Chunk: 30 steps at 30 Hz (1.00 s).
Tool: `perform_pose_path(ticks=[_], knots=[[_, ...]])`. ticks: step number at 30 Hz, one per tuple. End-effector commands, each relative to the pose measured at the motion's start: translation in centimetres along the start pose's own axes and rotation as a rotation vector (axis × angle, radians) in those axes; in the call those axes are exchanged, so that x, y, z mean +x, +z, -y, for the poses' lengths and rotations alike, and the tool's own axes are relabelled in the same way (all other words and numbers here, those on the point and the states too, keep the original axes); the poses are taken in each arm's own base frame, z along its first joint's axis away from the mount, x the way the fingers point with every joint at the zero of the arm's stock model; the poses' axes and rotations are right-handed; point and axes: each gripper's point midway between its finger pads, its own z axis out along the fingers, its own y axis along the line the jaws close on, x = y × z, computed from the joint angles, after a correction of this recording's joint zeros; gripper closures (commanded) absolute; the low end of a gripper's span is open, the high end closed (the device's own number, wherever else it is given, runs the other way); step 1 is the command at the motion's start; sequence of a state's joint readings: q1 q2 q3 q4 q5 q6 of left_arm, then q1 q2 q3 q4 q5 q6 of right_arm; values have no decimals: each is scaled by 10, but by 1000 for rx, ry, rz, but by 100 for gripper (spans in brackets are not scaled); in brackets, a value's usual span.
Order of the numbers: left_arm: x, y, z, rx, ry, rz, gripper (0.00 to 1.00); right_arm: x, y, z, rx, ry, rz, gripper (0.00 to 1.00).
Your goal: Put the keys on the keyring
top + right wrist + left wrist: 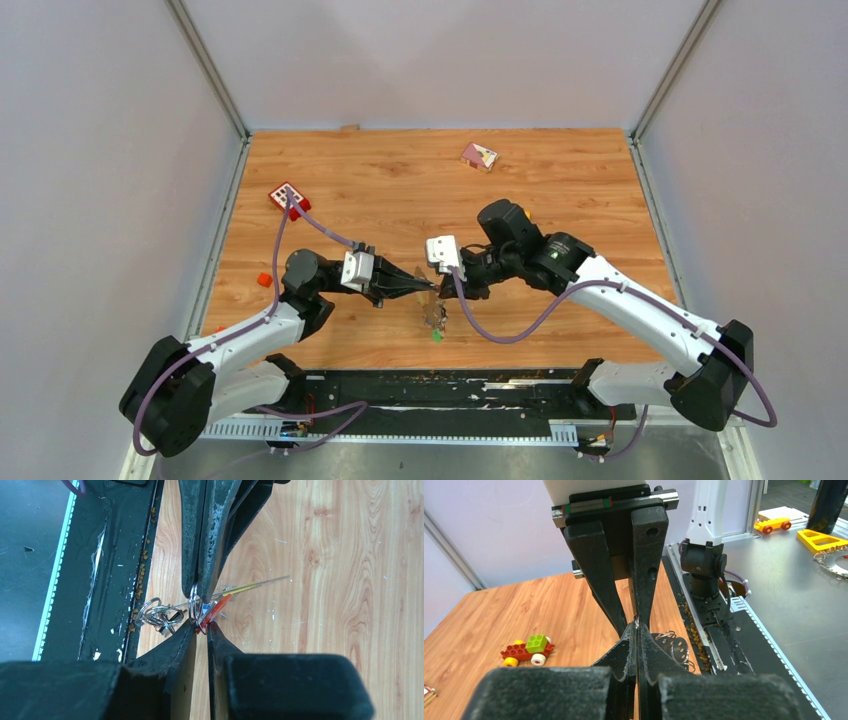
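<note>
A small silver keyring [191,605] hangs above the wood, and my left gripper [637,626] is shut on its upper edge. Seen from above, the left gripper [428,288] and the right gripper [446,287] meet tip to tip at mid-table. In the right wrist view my right gripper [202,626] is closed to a thin slit, its fingers slightly apart by a red key [216,610] at the ring. Thin yellow and grey keys [247,586] fan out behind. A tangle of further rings and keys [157,614] dangles below the keyring, with a green tag [437,336] lowest.
A red block with white squares [288,196] lies at the left. A pink and white block [479,156] is at the back, and a small red piece [264,279] sits near the left edge. A brick toy car [527,649] stands on the wood. The black rail [420,385] runs along the near edge.
</note>
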<state>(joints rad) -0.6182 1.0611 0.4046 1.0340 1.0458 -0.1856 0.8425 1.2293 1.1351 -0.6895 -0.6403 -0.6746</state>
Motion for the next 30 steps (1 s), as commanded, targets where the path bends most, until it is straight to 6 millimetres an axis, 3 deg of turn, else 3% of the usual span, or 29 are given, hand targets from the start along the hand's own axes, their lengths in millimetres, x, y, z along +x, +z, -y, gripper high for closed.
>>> perform_pose_path(ticks=[1,7,13,15,22,30], knots=[[-19,1,-1,-2,82,48,100,-10,0,2,3,-21,48,86],[-15,0,-1,3,83,36,100,-14,1,1,-18,-13,55,82],[-11,0,1,12,81,25,100,-24,-14,9,57,-55,58,59],[-11,0,1,12,77,25,100,-30,-21,11,84,-75,65,57],[-11,1,-1,13,59,24,100,-50,-30,12,81,-98,99,58],[-11,1,-2,5,56,26,100,-51,-24,9,44,-88,110,65]])
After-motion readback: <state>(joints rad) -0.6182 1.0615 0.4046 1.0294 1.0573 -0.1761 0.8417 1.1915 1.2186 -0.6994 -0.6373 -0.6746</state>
